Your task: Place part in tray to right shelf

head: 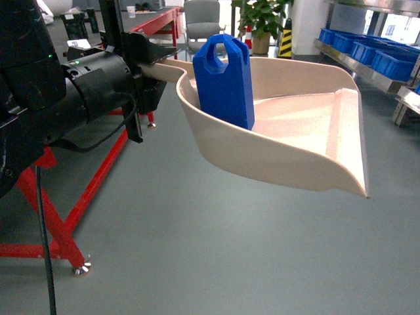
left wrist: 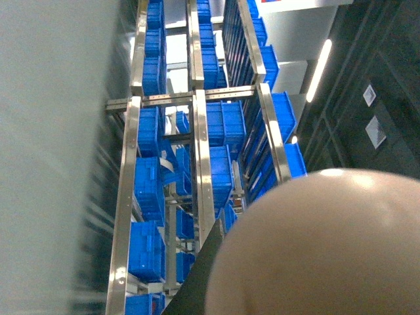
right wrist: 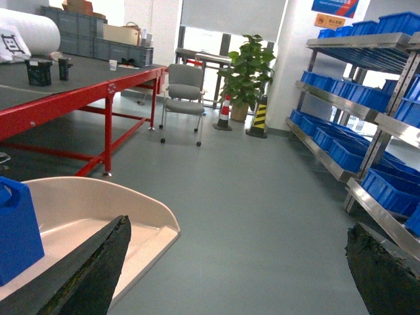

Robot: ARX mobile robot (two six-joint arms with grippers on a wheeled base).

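Observation:
The cream tray (head: 295,141) hangs in the air above the floor, held by its long handle. My left gripper (head: 154,71) is shut on that handle at the left of the head view. The blue part (head: 225,79) stands upright in the back of the tray, near the handle end. In the left wrist view the tray's underside (left wrist: 328,249) fills the lower right, beside one dark finger (left wrist: 200,279). My right gripper (right wrist: 237,226) is open with only floor between its fingers; the tray (right wrist: 98,216) and part (right wrist: 18,230) lie to its left. The right shelf (right wrist: 354,131) stands off to the right.
A red-framed table (right wrist: 79,85) runs along the left, its red legs (head: 72,210) close under my left arm. A grey chair (right wrist: 184,92), a potted plant (right wrist: 246,72) and a striped cone (right wrist: 225,111) stand at the back. Blue crates (head: 380,56) fill the shelf.

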